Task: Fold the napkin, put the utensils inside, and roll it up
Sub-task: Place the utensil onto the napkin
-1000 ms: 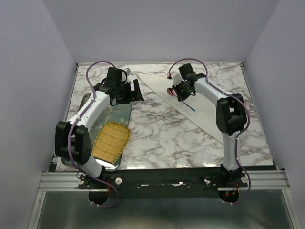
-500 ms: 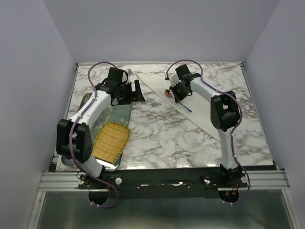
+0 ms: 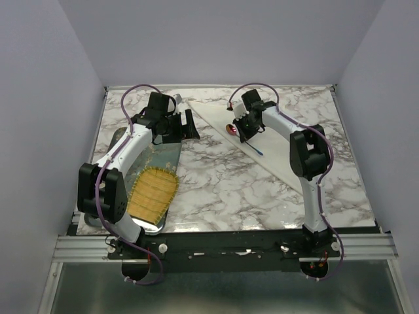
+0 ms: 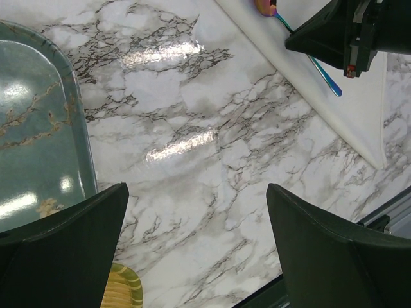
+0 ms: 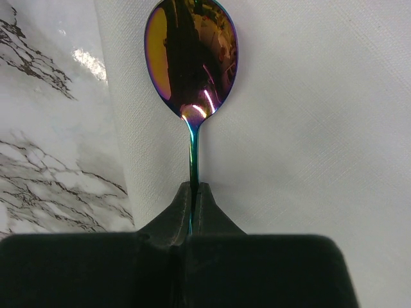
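Right gripper point(image 5: 192, 196) is clamped on the spoon point(image 5: 191, 58) by its thin handle, bowl over the napkin's point(image 5: 308, 128) left edge, near the tabletop's point(image 3: 216, 190) far edge. Left gripper point(image 4: 196, 224) hangs with jaws wide apart, beside the tray point(image 4: 32, 128), toward the far-left corner.

The spoon point(image 5: 191, 58) is full oil-slick rainbow: the bowl goes purple, magenta and orange, and the handle is teal-green. The napkin point(image 5: 308, 96) is plain cream-white with a fine weave. The table point(image 4: 212, 147) is white marble with grey-brown veins, the tray point(image 4: 38, 141) is glassy teal with gold streaks, and the mat point(image 3: 154, 190) is yellow with woven ribs.
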Controlling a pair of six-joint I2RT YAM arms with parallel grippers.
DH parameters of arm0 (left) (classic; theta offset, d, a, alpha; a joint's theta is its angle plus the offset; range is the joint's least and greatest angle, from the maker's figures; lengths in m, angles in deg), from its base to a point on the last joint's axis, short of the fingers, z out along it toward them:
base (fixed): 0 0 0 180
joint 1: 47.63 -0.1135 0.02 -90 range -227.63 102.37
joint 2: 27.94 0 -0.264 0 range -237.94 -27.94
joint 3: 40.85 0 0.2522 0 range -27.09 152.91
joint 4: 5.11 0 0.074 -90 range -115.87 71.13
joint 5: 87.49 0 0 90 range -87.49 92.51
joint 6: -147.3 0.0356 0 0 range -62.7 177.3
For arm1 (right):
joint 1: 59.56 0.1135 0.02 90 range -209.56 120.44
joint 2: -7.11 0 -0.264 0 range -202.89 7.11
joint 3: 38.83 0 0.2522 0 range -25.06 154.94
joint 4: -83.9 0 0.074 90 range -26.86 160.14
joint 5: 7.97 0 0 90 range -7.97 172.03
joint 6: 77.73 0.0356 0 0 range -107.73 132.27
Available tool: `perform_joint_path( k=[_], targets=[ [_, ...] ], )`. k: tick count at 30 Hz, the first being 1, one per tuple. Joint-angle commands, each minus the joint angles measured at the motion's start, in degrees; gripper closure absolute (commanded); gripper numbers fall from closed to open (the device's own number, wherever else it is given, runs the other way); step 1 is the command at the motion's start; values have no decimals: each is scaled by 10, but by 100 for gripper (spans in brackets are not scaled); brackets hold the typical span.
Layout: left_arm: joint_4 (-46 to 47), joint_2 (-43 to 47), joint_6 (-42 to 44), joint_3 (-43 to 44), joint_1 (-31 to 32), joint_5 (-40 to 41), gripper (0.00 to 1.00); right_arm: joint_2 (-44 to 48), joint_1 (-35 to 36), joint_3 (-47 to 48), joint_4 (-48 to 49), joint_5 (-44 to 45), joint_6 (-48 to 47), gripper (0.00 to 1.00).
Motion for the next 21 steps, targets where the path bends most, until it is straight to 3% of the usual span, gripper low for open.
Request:
perform_joint_path(
  k=[1,10,21],
  targets=[
    [11,-2,2,10,2,-17,3,33,4,-19,5,-25,13,99],
    [18,-2,-2,5,2,-24,3,32,5,-24,7,-21,9,96],
    [21,-5,-2,1,2,-26,3,21,7,-11,1,-6,8,83]
  ],
)
